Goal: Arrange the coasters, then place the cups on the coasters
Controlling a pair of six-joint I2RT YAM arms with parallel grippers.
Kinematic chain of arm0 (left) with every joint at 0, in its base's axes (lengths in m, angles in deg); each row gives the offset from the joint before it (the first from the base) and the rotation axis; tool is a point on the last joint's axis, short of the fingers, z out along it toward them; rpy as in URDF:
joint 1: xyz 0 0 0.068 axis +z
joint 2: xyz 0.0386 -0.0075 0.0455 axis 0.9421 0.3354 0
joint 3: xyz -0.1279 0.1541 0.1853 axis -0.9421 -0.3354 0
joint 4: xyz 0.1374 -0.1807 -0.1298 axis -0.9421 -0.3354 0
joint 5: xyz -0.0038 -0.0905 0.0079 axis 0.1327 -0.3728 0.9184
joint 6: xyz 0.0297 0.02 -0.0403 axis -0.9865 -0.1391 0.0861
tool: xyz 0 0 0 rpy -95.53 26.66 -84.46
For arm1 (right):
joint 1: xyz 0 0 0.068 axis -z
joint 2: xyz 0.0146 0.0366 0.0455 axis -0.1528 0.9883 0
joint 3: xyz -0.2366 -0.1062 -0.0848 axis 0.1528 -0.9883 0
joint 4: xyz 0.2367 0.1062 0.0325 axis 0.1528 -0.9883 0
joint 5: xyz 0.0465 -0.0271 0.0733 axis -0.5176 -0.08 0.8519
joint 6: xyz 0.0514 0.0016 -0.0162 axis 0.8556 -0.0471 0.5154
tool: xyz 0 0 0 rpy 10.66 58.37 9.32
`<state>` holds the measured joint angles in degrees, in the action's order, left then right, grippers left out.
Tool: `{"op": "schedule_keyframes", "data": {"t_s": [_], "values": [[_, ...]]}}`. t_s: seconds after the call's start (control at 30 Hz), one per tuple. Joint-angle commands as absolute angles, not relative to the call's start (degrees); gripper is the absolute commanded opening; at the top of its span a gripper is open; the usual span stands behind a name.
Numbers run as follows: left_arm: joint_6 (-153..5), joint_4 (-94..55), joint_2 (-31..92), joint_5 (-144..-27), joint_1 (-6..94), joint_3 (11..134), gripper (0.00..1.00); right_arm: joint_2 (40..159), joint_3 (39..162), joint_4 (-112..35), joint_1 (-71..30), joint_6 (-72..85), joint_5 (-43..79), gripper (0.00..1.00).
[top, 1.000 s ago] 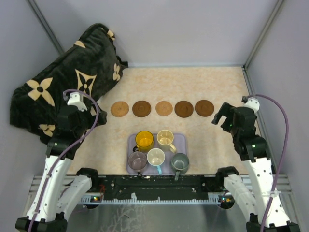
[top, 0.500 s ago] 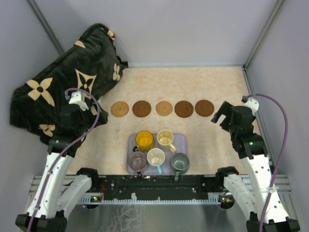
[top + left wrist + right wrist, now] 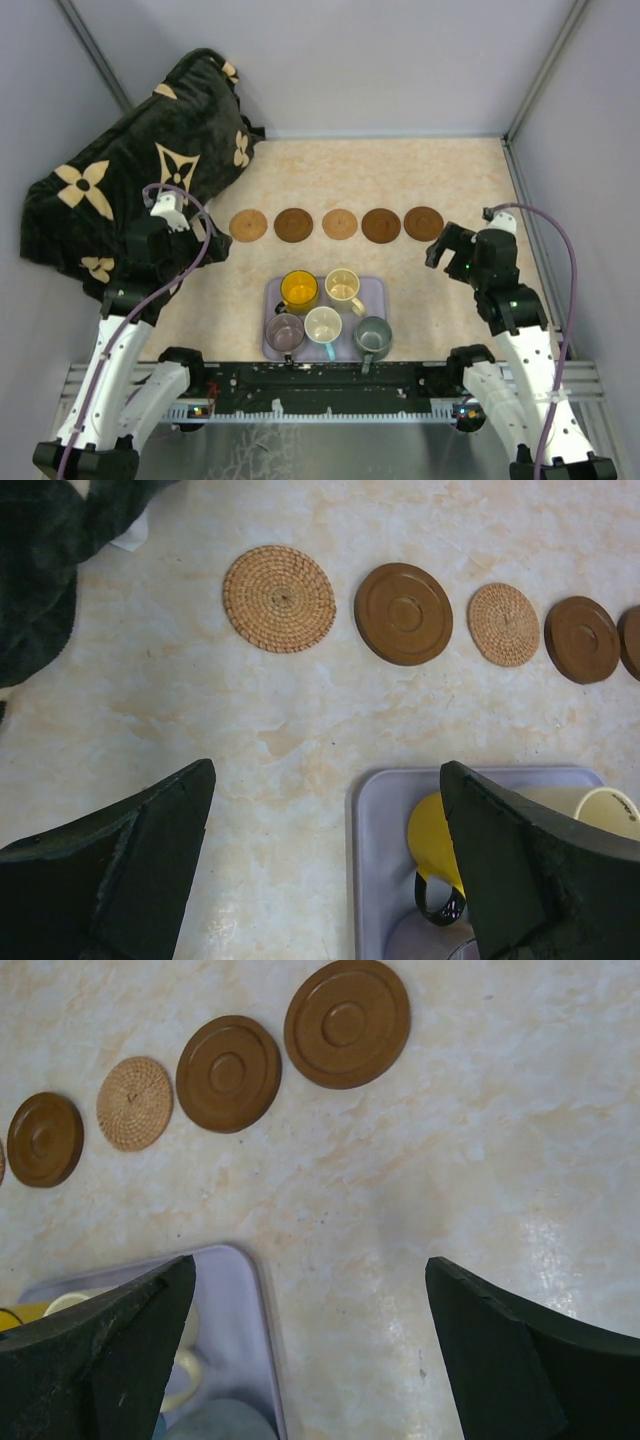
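Note:
Five round coasters lie in a row across the table: a woven one (image 3: 248, 225), a dark one (image 3: 294, 224), a woven one (image 3: 340, 223) and two dark ones (image 3: 381, 225) (image 3: 423, 223). The cups stand together on the lavender tray (image 3: 377, 295): yellow (image 3: 298, 289), cream (image 3: 342, 286), mauve (image 3: 284, 330), white (image 3: 323, 325), grey-green (image 3: 372, 334). My left gripper (image 3: 205, 243) hovers open left of the tray; its wrist view shows the yellow cup (image 3: 437, 838) by its right finger (image 3: 520, 870). My right gripper (image 3: 438, 250) hangs open right of the tray, over bare table (image 3: 310, 1260).
A black plush pillow with beige flower patterns (image 3: 130, 170) fills the back left corner, close behind my left arm. Grey walls enclose the table on three sides. The tray's right edge (image 3: 262, 1330) lies just inside my right gripper's left finger (image 3: 110, 1360).
My right gripper has moved left and slightly nearer, towards the tray. The left gripper has shifted a little to the right. Coasters and cups have not moved.

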<state>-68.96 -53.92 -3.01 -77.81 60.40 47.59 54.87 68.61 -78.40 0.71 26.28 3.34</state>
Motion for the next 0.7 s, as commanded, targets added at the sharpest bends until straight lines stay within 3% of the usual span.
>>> {"op": "schedule_keyframes", "data": {"t_s": [0.0, 0.1, 0.37, 0.67], "values": [[-70.1, -52.7, -4.4, -83.5, 60.1, 46.3, 1.0, 53.2, 68.0, -75.5, 0.9, 25.5, 10.5, 0.99], [-69.9, -52.2, -5.6, -84.6, 60.0, 45.7, 1.0, 53.6, 69.6, -78.0, -1.1, 24.6, 8.3, 0.99], [-67.8, -49.9, -6.6, -87.0, 57.6, 44.0, 1.0, 58.4, 74.4, -80.7, -15.8, 25.4, 3.5, 0.86], [-65.7, -45.3, -4.0, -82.5, 47.2, 43.0, 1.0, 70.6, 77.7, -78.9, -36.9, 27.1, -8.8, 0.87]]}}
